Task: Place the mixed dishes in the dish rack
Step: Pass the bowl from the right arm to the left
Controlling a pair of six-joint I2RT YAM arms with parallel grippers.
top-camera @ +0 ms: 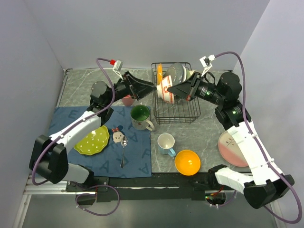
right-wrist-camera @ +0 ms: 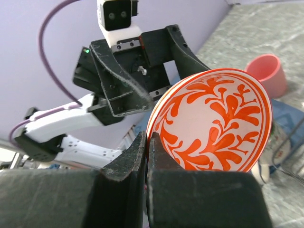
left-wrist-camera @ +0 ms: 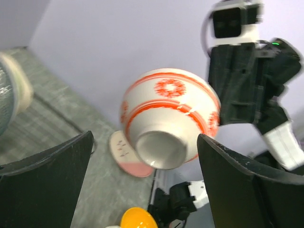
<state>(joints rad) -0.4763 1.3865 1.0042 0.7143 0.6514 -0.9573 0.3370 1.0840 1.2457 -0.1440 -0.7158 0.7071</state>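
Here right jaws clamp patterned bowl (right-wrist-camera: 213,123) (pinched rim apparently hidden); left jaws apart.

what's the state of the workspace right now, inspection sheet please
surface: grey marbled table, blue cloth mat on its left
job's things: dish rack holds orange plate and grey plate; red-patterned bowl held over it; lime-green plate, small dish, green-lined mug, white mug, orange bowl, pink plate, pink cup outside the rack
clutter: spoon on the mat
grippers: right gripper shut on the bowl's rim; left gripper open, facing the bowl
cables: purple cable looping from each arm
surroundings: plain walls, nothing else seen
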